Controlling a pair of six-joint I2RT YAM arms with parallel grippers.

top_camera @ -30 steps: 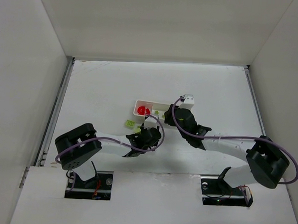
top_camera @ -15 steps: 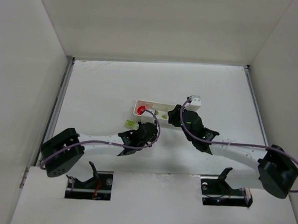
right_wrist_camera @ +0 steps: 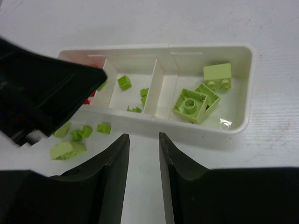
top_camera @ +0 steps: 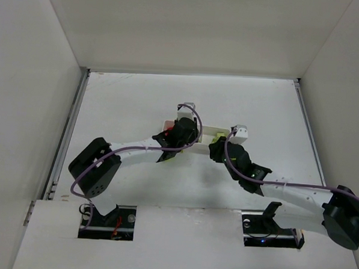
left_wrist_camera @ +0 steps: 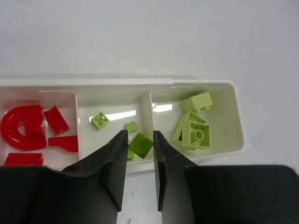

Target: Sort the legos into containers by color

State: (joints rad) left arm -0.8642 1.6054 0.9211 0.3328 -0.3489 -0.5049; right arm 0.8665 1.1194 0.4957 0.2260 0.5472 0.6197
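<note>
Your left end effector (left_wrist_camera: 140, 136) pinches a flat lime-green tile (left_wrist_camera: 140, 146) between its fingertips. It hangs over the near edge of the white tray (left_wrist_camera: 237, 116), about at the divider between the middle and right compartments. In the left wrist view, the left compartment holds the red pieces (left_wrist_camera: 23, 127), one of them an arch. The middle one holds a few small lime-green bricks (left_wrist_camera: 99, 120), and the right one holds the larger pale-green bricks (left_wrist_camera: 199, 135).

Your right end effector (right_wrist_camera: 143, 140) hovers over the worktop (right_wrist_camera: 280, 149) just in front of the tray. Its fingers stand a narrow gap apart with nothing between them. Several loose lime-green pieces (right_wrist_camera: 66, 150) lie on the worktop beside the tray's near wall, to that end effector's left.
</note>
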